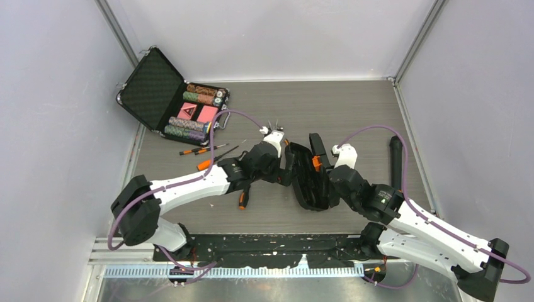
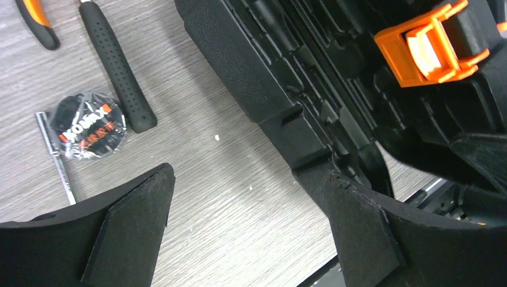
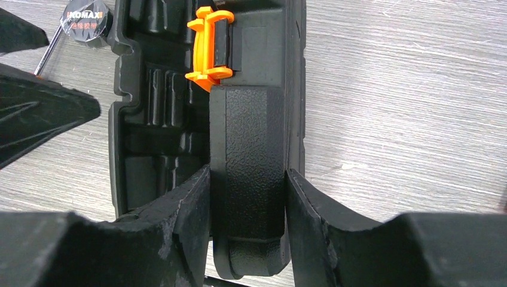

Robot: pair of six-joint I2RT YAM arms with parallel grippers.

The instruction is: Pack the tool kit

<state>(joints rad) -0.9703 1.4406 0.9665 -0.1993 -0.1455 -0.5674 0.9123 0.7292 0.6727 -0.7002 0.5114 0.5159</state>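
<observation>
The black tool kit case [image 1: 312, 179] lies open in the middle of the table, its moulded slots [image 3: 155, 101] and orange latch [image 3: 209, 45] in view. My right gripper [image 3: 246, 185] is shut on the case's textured black handle [image 3: 246, 131] at its right rim. My left gripper [image 2: 248, 185] is open and empty, well above bare table at the case's left edge [image 2: 251, 66], its right finger [image 2: 359, 227] against that edge. A black-handled tool [image 2: 116, 72], a bagged roll of tape [image 2: 86, 125] and an orange-and-black pliers handle [image 2: 36, 18] lie loose on the table.
The metal-edged briefcase of poker chips [image 1: 170, 100] stands open at the back left. Thin screwdrivers [image 1: 198, 151] and an orange-handled tool [image 1: 242, 200] lie left of the kit. A black cylinder [image 1: 395, 160] lies at the right. Grey walls close in on three sides.
</observation>
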